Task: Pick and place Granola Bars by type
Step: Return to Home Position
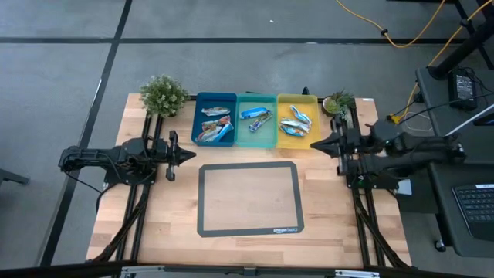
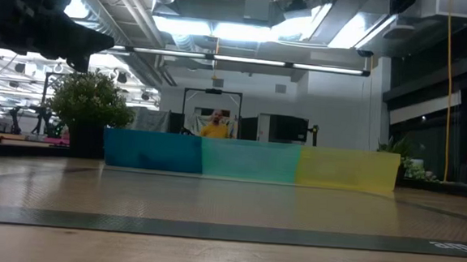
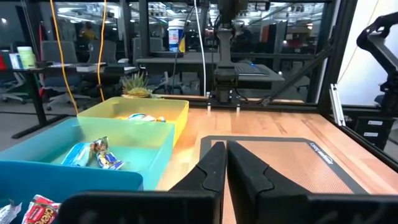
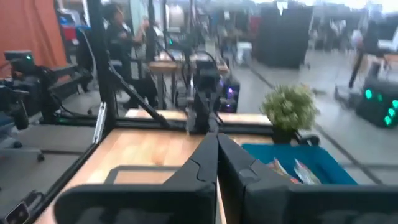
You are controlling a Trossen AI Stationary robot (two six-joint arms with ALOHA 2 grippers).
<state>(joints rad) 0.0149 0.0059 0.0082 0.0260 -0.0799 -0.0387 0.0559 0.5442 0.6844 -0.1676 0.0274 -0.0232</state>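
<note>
Granola bars point(image 1: 214, 127): foil-wrapped, several in each of three bins set in a row at upper centre of the high view, namely the blue bin point(image 1: 215, 96), teal bin point(image 1: 256, 96) and yellow bin point(image 1: 297, 96). Left gripper point(image 1: 188, 155): left of centre over the tabletop point(image 1: 154, 224), jaws pressed together, apart from the bins. Right gripper point(image 1: 315, 144): right of centre, near the yellow bin's lower right corner, jaws pressed together; dark-edged mat point(image 1: 248, 198) lies below centre between the two arms.

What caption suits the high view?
Granola bars lie in blue bin, teal bin and yellow bin; left gripper and right gripper, both shut, flank the mat.
</note>
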